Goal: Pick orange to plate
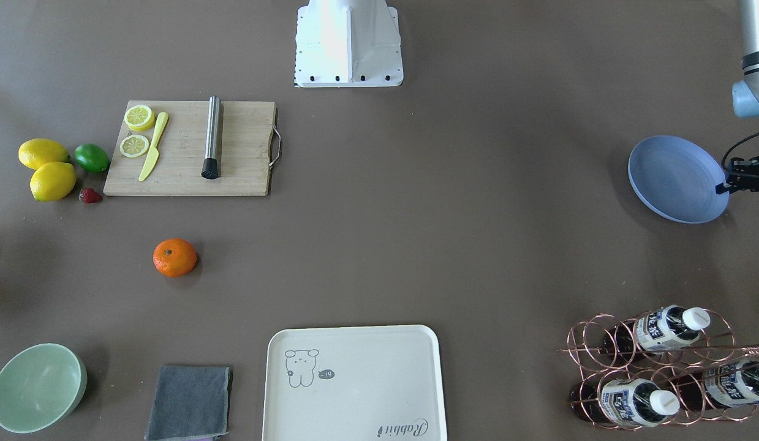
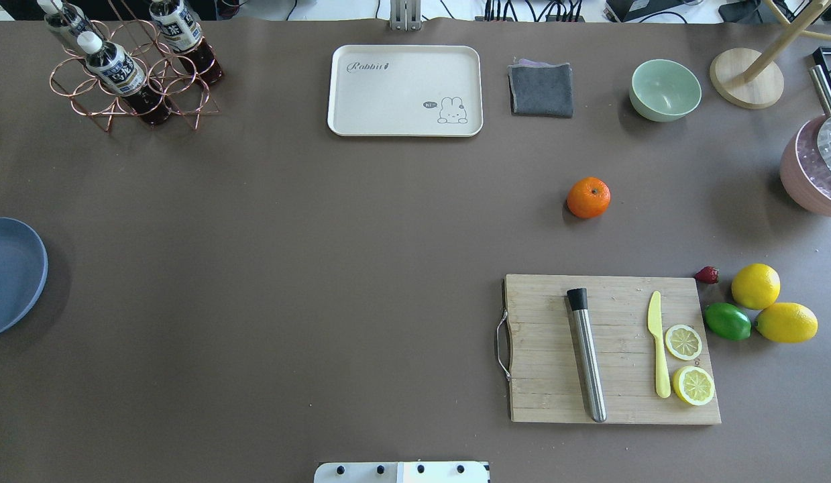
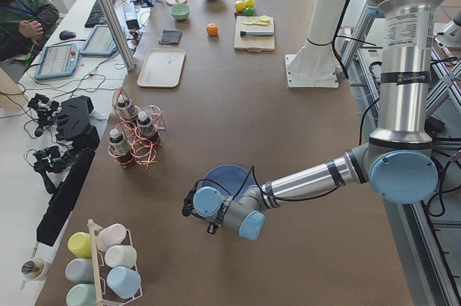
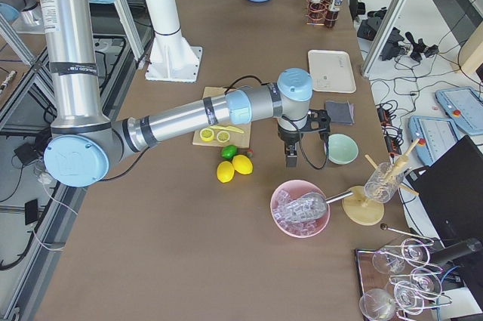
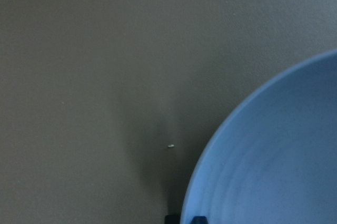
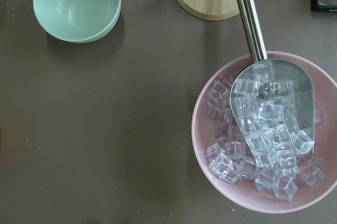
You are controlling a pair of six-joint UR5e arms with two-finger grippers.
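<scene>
The orange (image 2: 588, 197) lies alone on the brown table, between the green bowl and the cutting board, with no gripper near it. The light-blue plate (image 1: 676, 177) is held above the table's far left end. My left gripper (image 1: 725, 185) sits at its rim. In the left wrist view two fingertips (image 5: 171, 217) straddle the plate's (image 5: 274, 155) edge closely, shut on it. My right gripper (image 4: 290, 156) hangs above the table between the green bowl and the lemons. The side view shows it wide open.
A cutting board (image 2: 610, 349) holds a metal rod, a yellow knife and lemon slices. Lemons (image 2: 756, 286), a lime and a strawberry lie beside it. A cream tray (image 2: 405, 90), grey cloth, green bowl (image 2: 665, 89), bottle rack (image 2: 130, 67) and pink ice bowl (image 6: 263, 129) line the far side.
</scene>
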